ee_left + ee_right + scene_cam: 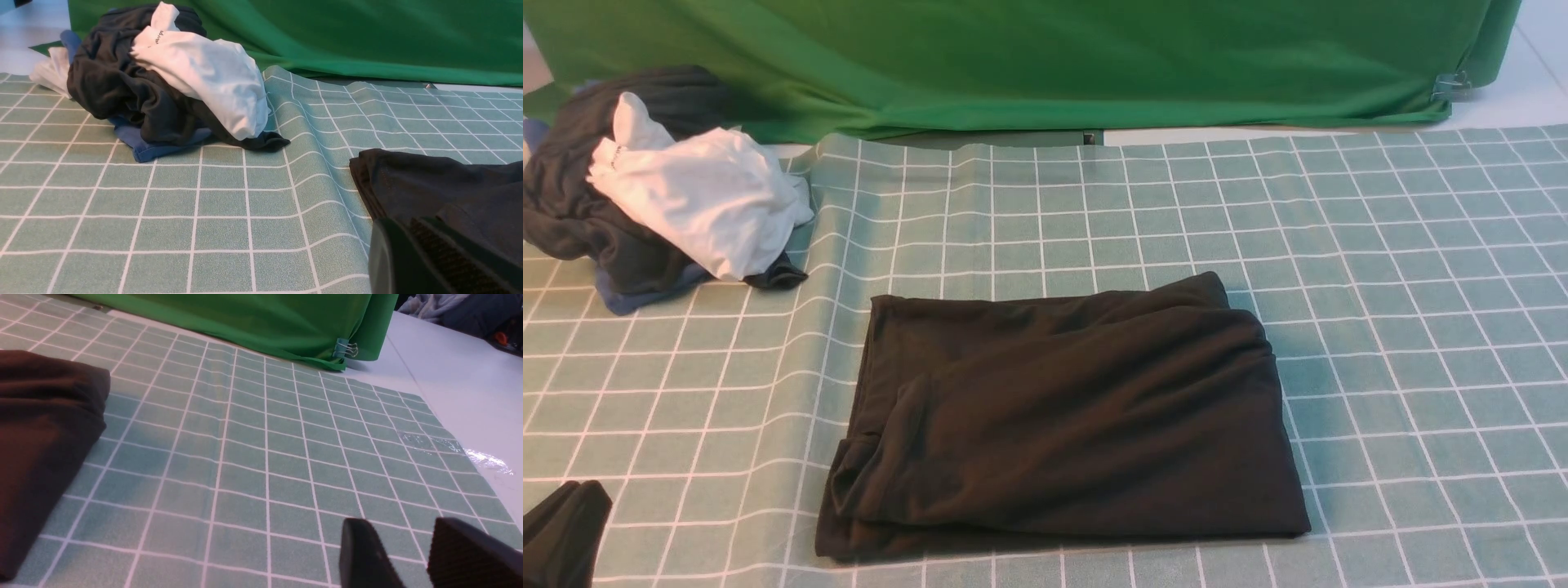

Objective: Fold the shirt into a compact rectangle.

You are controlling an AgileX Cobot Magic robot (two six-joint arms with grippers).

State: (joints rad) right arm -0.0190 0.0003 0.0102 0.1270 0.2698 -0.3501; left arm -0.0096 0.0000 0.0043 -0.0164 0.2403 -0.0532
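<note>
The black shirt (1062,408) lies folded into a rough rectangle in the middle of the checked cloth, with its print and label hidden. Its near-left corner shows stacked layers. In the left wrist view a corner of the shirt (441,183) lies just beyond the fingers. My left gripper (572,506) sits at the front left corner, well left of the shirt, and is shut on nothing (402,228). My right gripper (400,526) hovers over bare cloth to the right of the shirt (41,428). It is open, with grid squares showing between its fingers. It is out of the front view.
A bundle of dark grey and blue clothes (613,237) topped by a white garment (703,196) sits at the back left. The green-white checked tablecloth (1421,286) ripples near that bundle. A green backdrop (1045,57) hangs behind, held by a clip (346,349). Bare white table (470,384) lies past the cloth's right edge.
</note>
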